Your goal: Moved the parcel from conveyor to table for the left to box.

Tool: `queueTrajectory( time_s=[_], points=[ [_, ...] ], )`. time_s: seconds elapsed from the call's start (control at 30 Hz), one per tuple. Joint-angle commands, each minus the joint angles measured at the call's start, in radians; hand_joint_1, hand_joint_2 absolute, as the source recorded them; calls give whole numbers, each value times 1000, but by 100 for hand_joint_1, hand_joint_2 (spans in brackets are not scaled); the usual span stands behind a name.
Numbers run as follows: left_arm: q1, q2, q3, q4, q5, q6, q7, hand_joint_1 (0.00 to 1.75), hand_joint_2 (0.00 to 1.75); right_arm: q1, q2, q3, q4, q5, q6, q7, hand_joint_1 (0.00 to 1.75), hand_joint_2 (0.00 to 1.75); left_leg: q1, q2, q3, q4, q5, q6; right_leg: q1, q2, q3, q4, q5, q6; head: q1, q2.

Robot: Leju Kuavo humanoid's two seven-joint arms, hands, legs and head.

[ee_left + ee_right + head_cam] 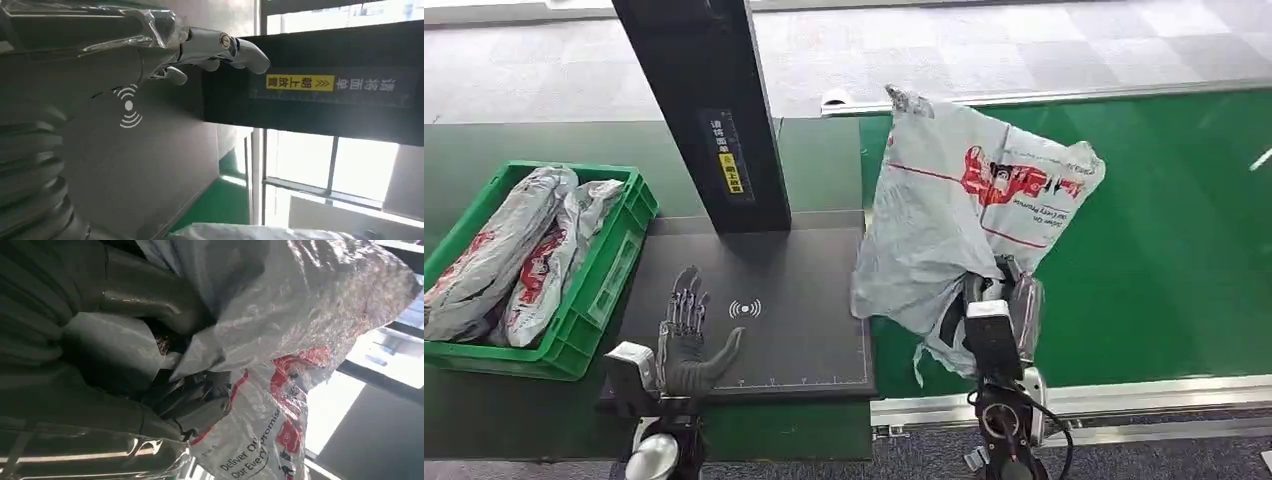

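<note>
Right hand (1002,300) grasps parcel (969,205) above conveyor (1164,250), carrying it tableward; left hand (689,335), fingers released, waits above table (804,300) to box it.

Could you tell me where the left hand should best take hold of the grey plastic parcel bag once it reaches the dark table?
Probably the grey plastic parcel bag's slack side nearest the dark table, approached from the left. The right hand grips its lower end, while the open left hand hovers above the table.
</note>
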Motion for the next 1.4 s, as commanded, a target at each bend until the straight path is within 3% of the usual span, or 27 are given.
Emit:
queueTrajectory(
  time_s=[0.03, 0.33, 0.4, 0.5, 0.6, 0.7, 1.3, 1.33, 1.37, 1.4],
  points=[
    [19, 14, 68, -48, -10, 20, -8, 0, 175, 13, -48, 132, -211, -54, 25, -17, 175, 175, 0, 1, 0, 0, 0, 1, 0, 0, 0, 0, 0, -1, 0, 0],
    [20, 13, 86, -73, -37, 20, -7, 0, 175, 1, -48, 145, -181, -79, 38, -22, 175, 175, 0, 1, 3, -1, 0, 1, 0, -1, 3, -1, 0, -1, 0, 0],
    [8, 14, 99, -72, -63, 32, -14, 0, 175, -10, -51, 171, -136, -140, 137, -12, 175, 175, 0, 0, 2, -1, 0, 0, 0, -1, 2, -1, 0, -1, 0, 0],
    [-6, 35, 134, -101, -102, 71, -8, 0, 175, -82, -21, 244, 78, -218, 312, 11, 175, 175, 0, 2, 4, -1, 0, 1, 1, 0, 4, -2, 0, -1, 0, 0],
    [9, 50, 176, -148, -106, 84, -3, 0, 175, -162, 26, 301, 306, -276, 380, -24, 175, 175, 1, 9, 6, -3, 0, 0, 2, 6, 4, -3, 2, -2, 0, 0],
    [11, 61, 208, -175, -119, 96, -6, 0, 175, -202, 53, 368, 440, -274, 397, -31, 175, 175, 1, 6, 4, -2, 0, 0, 2, 5, 3, -1, 1, -1, 0, 0],
    [-45, 86, 242, -181, -156, 117, 14, 0, 175, -220, 60, 437, 447, -265, 423, 10, 175, 175, 1, 0, 2, -1, 0, 0, 2, -2, 3, -1, 0, -2, 0, 0],
    [-47, 85, 240, -178, -157, 117, 14, 0, 175, -222, 59, 440, 446, -260, 412, 20, 33, 175, 1, 0, 1, -1, 1, 0, 2, -1, 2, 0, 0, -1, 0, 0],
    [-51, 83, 240, -174, -157, 119, 14, 0, 175, -224, 59, 446, 442, -252, 394, 32, 0, 175, 1, 0, 3, -1, 1, 0, 2, -2, 3, -1, 0, -2, 0, 0],
    [-59, 82, 241, -169, -158, 119, 15, 0, 175, -225, 59, 448, 436, -246, 380, 36, 0, 175, 1, -1, 2, -1, 1, 0, 2, -2, 3, -1, 0, -1, 0, 0]
  ],
)
